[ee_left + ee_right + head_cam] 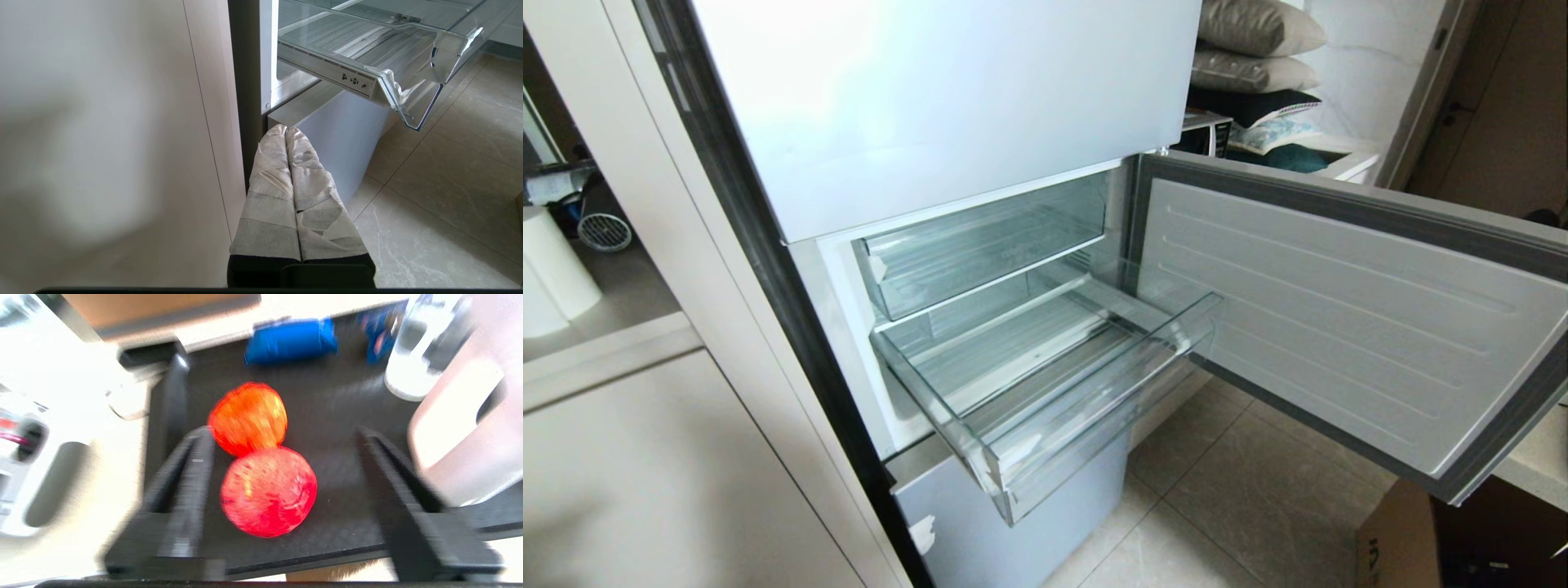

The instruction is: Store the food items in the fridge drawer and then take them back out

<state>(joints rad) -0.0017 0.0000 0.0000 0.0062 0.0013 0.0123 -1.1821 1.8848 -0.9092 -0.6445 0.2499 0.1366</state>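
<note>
Two fruits [261,457] touching on black mat [335,408]; right gripper [282,441] spread wide, straddling them for pickup; drawer [1045,384] pulled out, awaiting them.

Head cam: you look down-fwd, mid-range, fridge drawer [1045,400] centre, open door [1347,327] at 3 o'clock.
L wrist: low, close; shares drawer [392,53] at 1 o'clock.
R wrist: close, down onto black tray [335,416]; no overlap.

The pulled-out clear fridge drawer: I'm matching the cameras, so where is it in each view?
Head view: fridge drawer at centre, pulled out, empty.
Left wrist view: its front corner at upper right.
Right wrist view: not in it.
Shared landmark: the pale lower fridge panel under the drawer.
</note>
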